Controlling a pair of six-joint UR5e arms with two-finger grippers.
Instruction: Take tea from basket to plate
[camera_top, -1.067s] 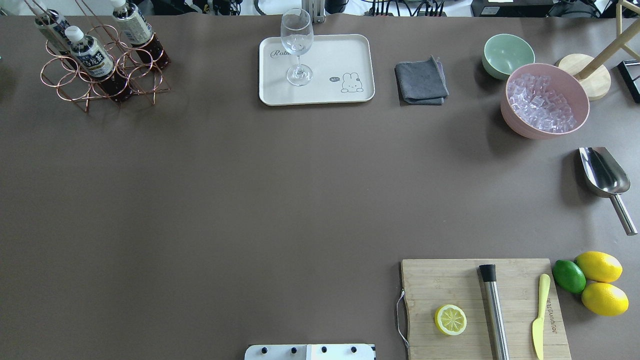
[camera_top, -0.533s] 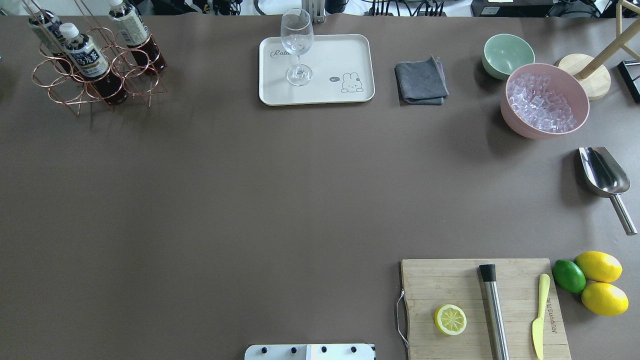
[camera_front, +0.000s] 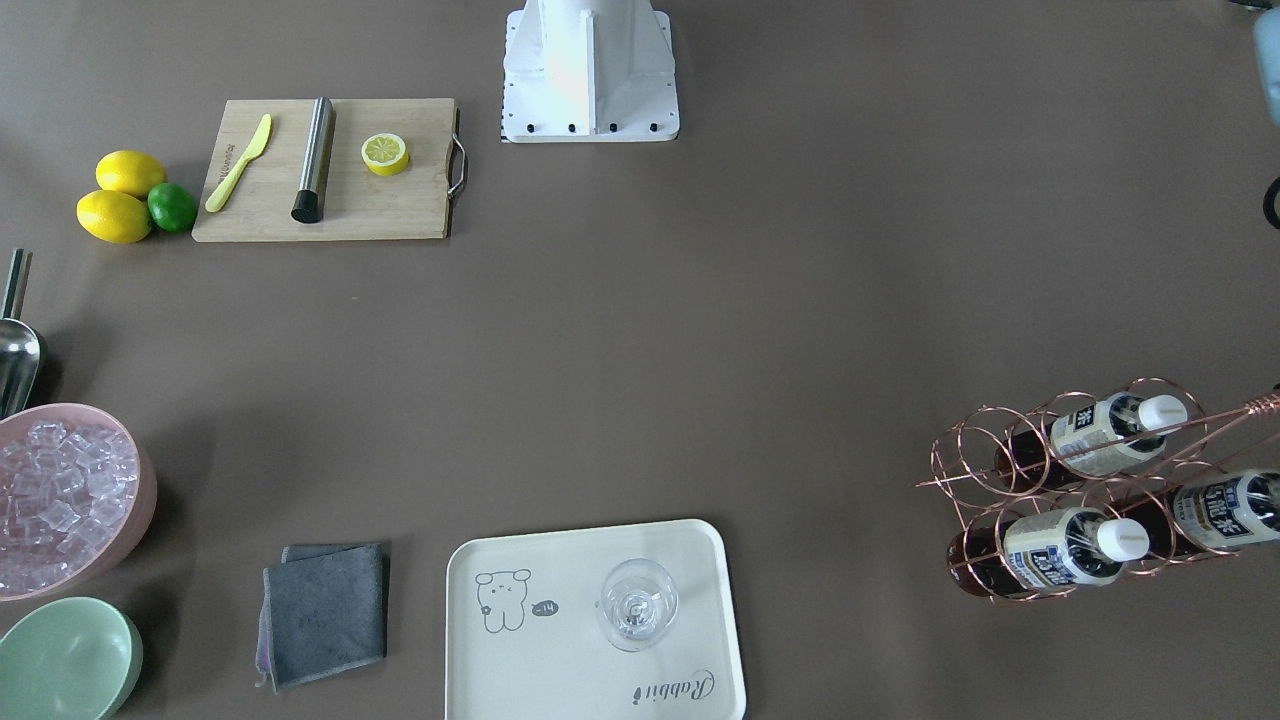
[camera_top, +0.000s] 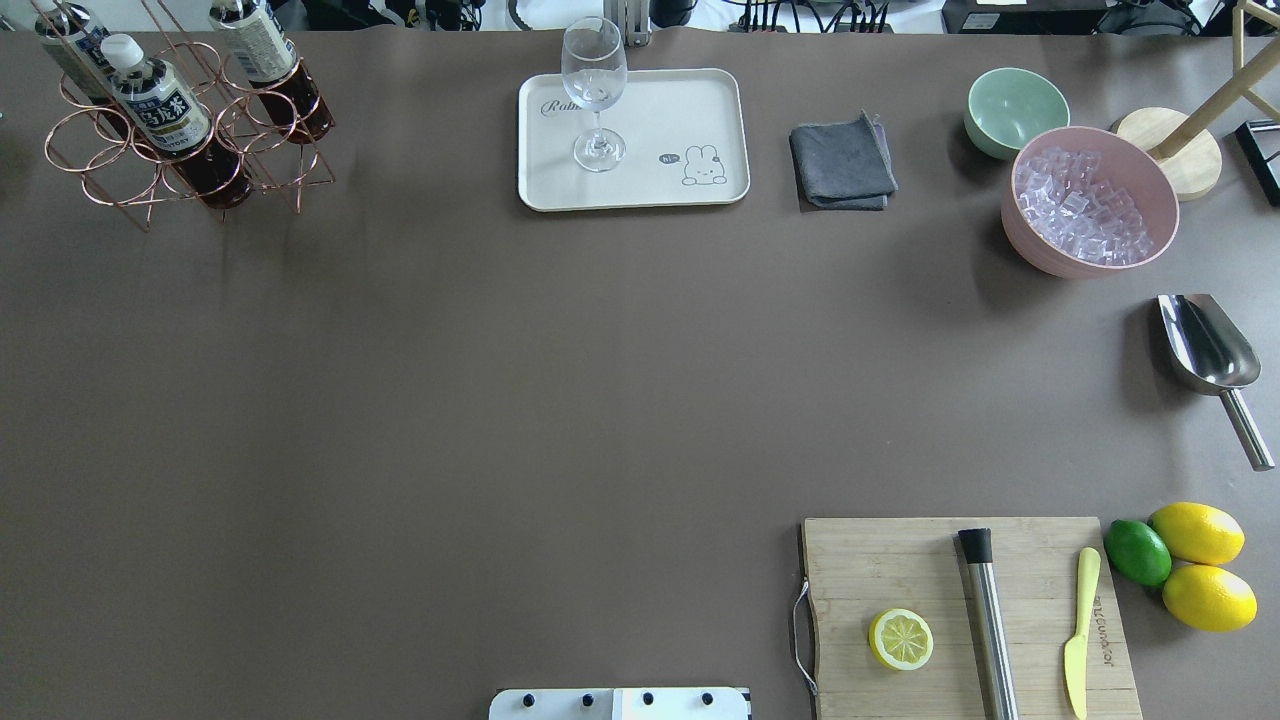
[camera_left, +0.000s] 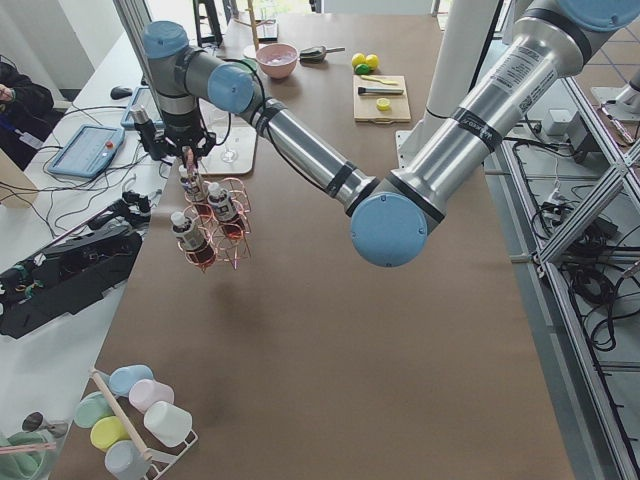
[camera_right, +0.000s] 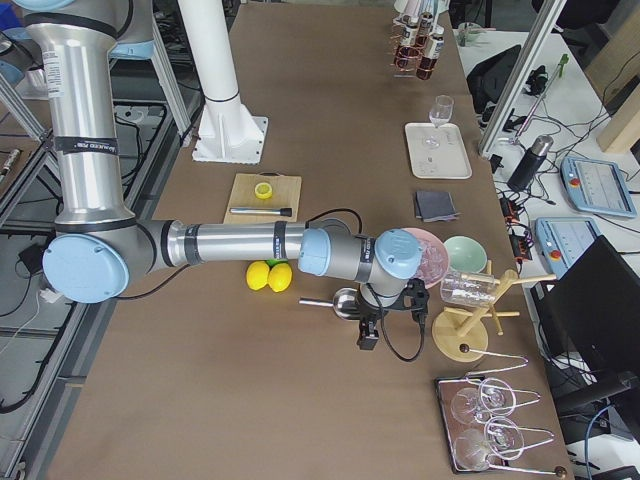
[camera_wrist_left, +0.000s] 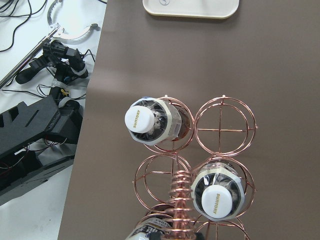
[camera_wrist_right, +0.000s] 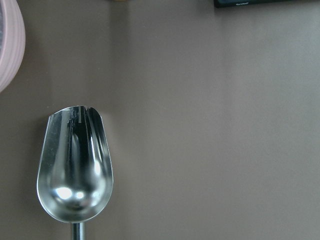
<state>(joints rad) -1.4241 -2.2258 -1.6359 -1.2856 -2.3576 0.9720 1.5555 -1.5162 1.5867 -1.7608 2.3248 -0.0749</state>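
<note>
Tea: three alike bottles stand in the basket's (camera_wrist_left: 225, 131) ring cells. The tea (camera_wrist_left: 141, 118) that shows whole in your left wrist view is in a cell on the plate side of the spiral handle (camera_wrist_left: 181, 200).
Direction: your left end effector (camera_left: 186, 152) is at the top of that handle, so the tea lies below it and a little off toward the plate.
Long axis: vertical, cap up. I judge it needs a straight lift out of its ring before any sideways travel.
Left end effector: clamped on the handle.
Right end effector (camera_right: 365, 338): well apart from the basket, above the steel scoop (camera_wrist_right: 74, 170). It is open.
Nearer arm: the left, plainly.
Plate (camera_top: 690, 110): to the robot's right of the basket.
Room: a stemmed glass (camera_top: 594, 90) stands on the plate's end nearer the basket. The bare part lies beyond the glass.
Surface: flat, matte brown bench (camera_top: 500, 400). The basket is near the bench's left edge.
</note>
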